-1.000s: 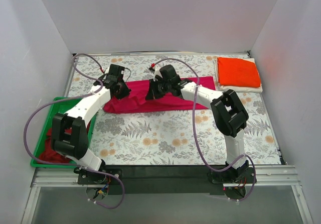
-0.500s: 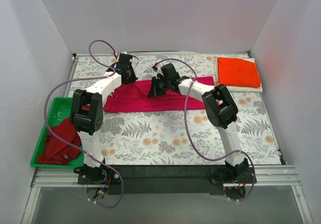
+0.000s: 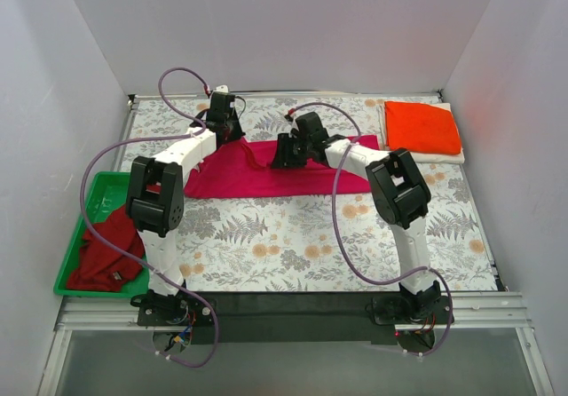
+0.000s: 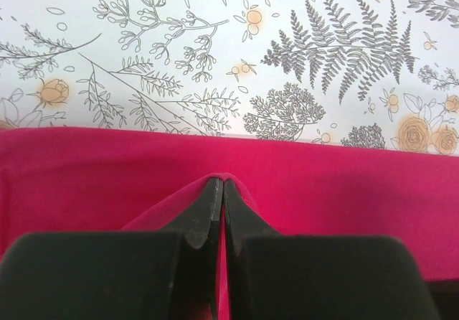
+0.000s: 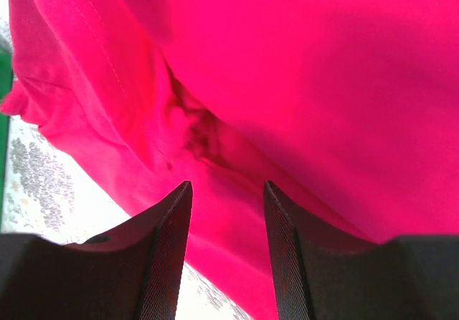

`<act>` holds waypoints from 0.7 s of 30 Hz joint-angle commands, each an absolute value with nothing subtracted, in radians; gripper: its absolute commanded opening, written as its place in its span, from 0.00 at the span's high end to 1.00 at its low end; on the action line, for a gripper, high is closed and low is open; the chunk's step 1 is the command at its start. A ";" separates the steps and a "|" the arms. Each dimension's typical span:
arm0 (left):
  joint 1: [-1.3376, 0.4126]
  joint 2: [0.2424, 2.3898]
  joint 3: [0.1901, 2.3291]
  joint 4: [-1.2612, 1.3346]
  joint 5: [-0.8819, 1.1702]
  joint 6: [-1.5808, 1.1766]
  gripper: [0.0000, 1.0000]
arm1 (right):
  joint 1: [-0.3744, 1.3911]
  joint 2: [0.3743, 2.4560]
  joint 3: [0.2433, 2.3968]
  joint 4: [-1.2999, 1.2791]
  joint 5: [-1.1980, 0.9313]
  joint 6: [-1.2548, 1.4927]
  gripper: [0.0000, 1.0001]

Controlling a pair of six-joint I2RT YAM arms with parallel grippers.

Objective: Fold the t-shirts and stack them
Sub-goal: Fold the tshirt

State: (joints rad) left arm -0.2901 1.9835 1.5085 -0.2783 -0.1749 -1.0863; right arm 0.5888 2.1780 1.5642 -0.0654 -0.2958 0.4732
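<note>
The magenta-pink t-shirt (image 3: 266,172) lies half folded across the middle of the floral table. My left gripper (image 3: 229,135) is at its far left corner, shut on a pinched ridge of the fabric (image 4: 344,191); the tips (image 4: 219,185) meet with cloth between them. My right gripper (image 3: 287,153) hovers over the shirt's middle, open, with the pink cloth (image 5: 323,83) behind its fingers (image 5: 168,241) and nothing held between them. An orange-red t-shirt (image 3: 422,127) lies folded on a white one (image 3: 426,157) at the far right. A darker red t-shirt (image 3: 106,252) is bunched in the tray.
The green tray (image 3: 91,190) sits at the left edge of the table. White walls close in the table on the left, back and right. Purple cables loop above both arms.
My right gripper has opened and let go of the magenta shirt. My left arm swung toward the back, carrying the shirt's corner with it, uncovering the tray.
</note>
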 commanded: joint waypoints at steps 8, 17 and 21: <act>-0.256 2.039 1.516 -0.255 -0.225 -1.268 1.00 | 0.505 1.962 1.418 -0.067 -0.206 0.273 0.56; -0.224 2.055 1.506 -0.268 -0.253 -1.381 1.00 | 0.422 1.852 1.261 -0.089 -0.101 0.262 0.56; -0.215 2.077 1.523 -0.275 -0.226 -1.400 0.98 | 0.364 1.801 1.198 -0.107 -0.019 0.273 0.56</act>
